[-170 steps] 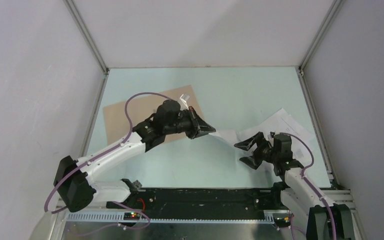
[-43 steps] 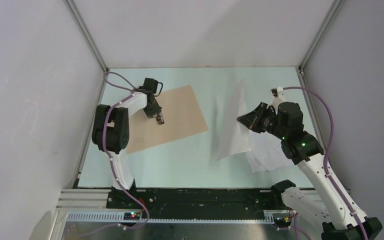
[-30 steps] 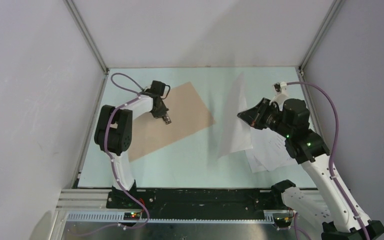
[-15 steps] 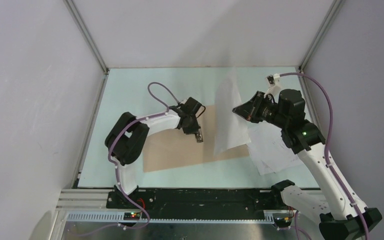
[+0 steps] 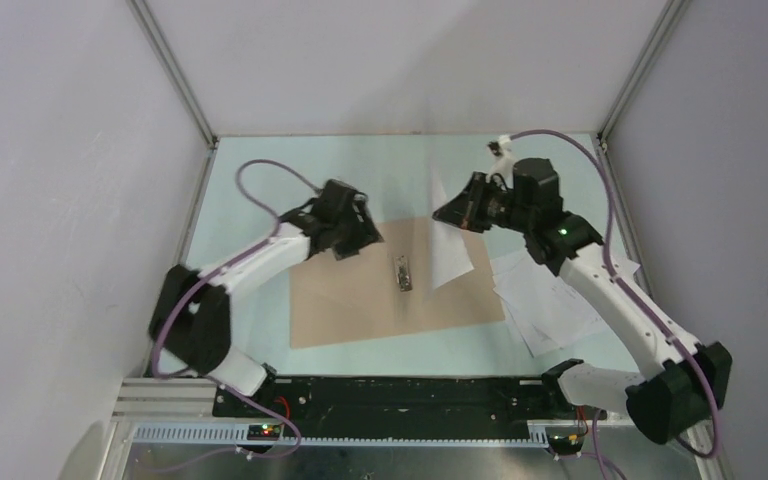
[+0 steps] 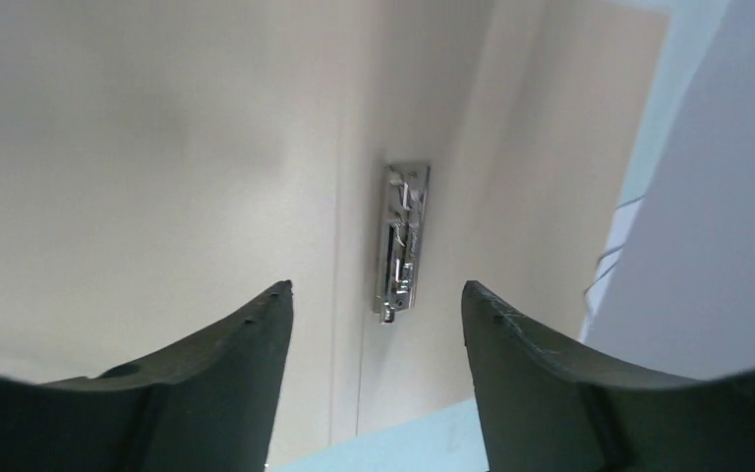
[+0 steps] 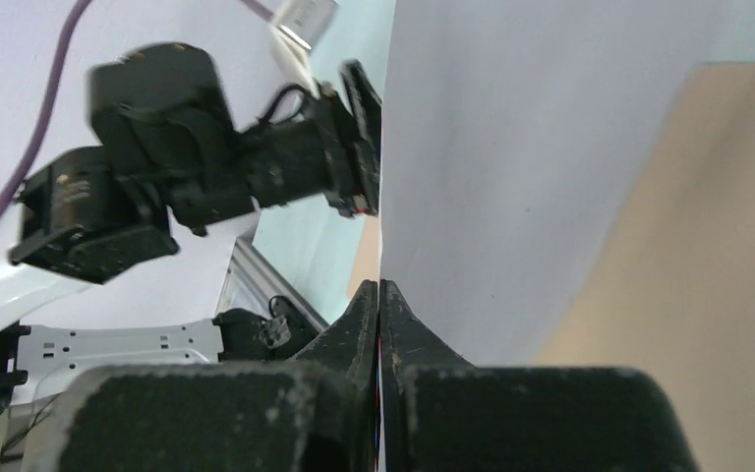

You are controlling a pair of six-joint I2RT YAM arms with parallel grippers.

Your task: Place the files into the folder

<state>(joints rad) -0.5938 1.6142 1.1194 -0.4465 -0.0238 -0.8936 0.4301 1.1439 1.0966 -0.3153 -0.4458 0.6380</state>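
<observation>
Tan kraft card fills the middle of the top view: the folder (image 5: 360, 305) lies open and flat on the pale green table (image 5: 260, 170), its metal clip (image 5: 403, 272) on the spine crease. Above the left leaf hovers the left gripper (image 5: 365, 240), fingers spread apart with nothing between them. Up and right of centre, the right gripper (image 5: 447, 212) has its jaws pressed together on the top edge of one white sheet (image 5: 452, 255), which hangs down over the right leaf. Whether its lower edge touches the card is hard to tell. More files (image 5: 550, 300) lie in a loose pile on the table at the right, just beside the folder.
</observation>
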